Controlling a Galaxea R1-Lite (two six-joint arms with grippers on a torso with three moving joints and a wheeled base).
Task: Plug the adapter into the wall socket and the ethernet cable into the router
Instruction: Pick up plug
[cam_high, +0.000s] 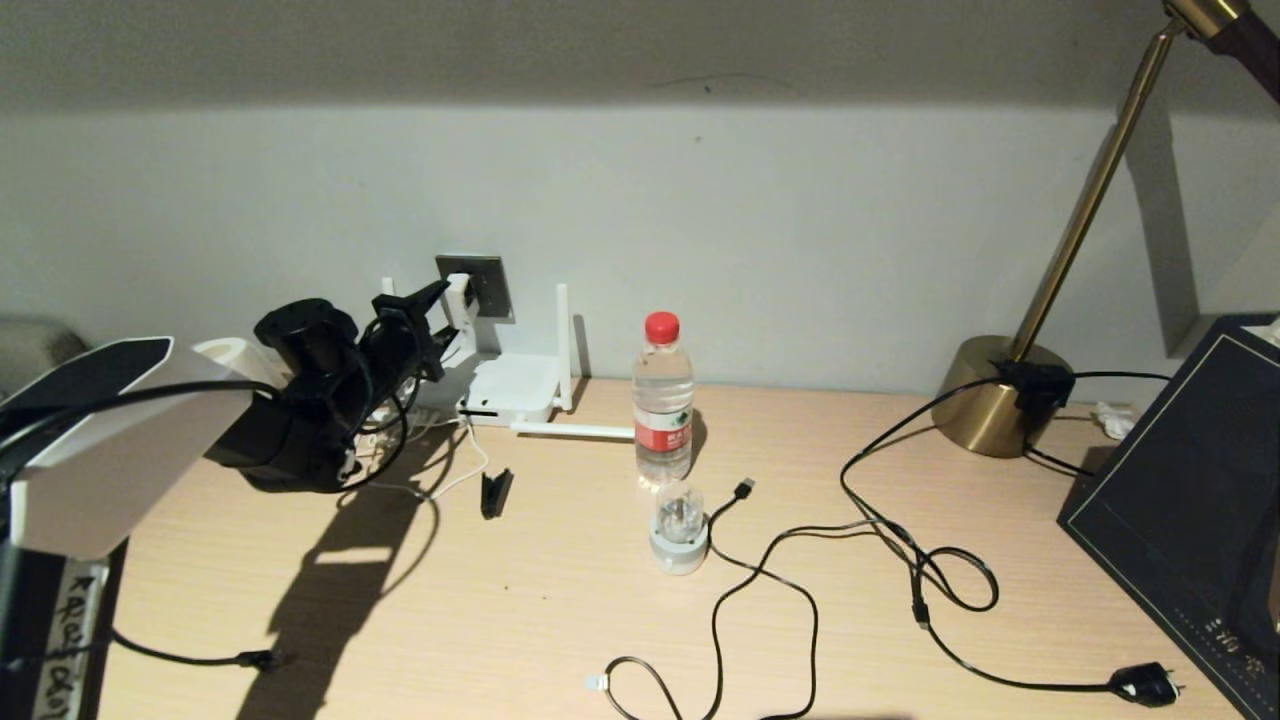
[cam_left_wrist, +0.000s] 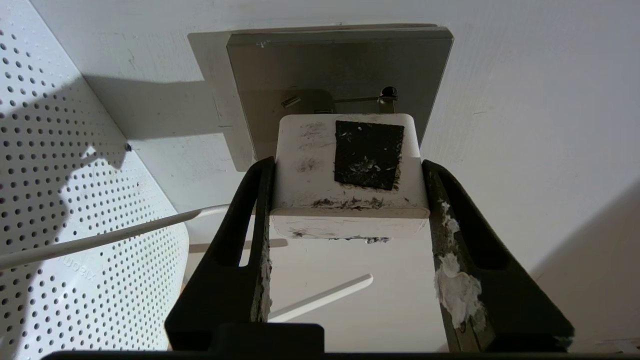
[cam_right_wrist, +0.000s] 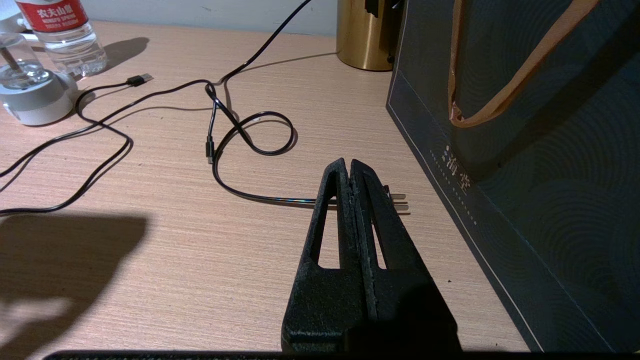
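Note:
My left gripper (cam_high: 440, 305) (cam_left_wrist: 347, 165) is shut on the adapter (cam_high: 458, 298) (cam_left_wrist: 310, 170), a white block with a dark patch. It holds the block up against the grey wall socket (cam_high: 487, 285) (cam_left_wrist: 310, 65), and metal prongs show in the narrow gap between them. The white router (cam_high: 515, 390) (cam_left_wrist: 75, 200) lies just below the socket with its antennas spread. The ethernet cable (cam_high: 640, 672) lies loose near the table's front edge and ends in a clear-tipped plug (cam_high: 597, 683). My right gripper (cam_right_wrist: 350, 162) is shut on nothing and hovers low over the table at the right.
A water bottle (cam_high: 662, 400) and a round white-and-clear plug piece (cam_high: 680, 530) stand mid-table. A black USB cable (cam_high: 745, 487) and a mains plug (cam_high: 1140, 685) (cam_right_wrist: 400, 200) trail rightward. A brass lamp base (cam_high: 1000, 395) and a dark paper bag (cam_high: 1180, 480) (cam_right_wrist: 525, 125) fill the right side.

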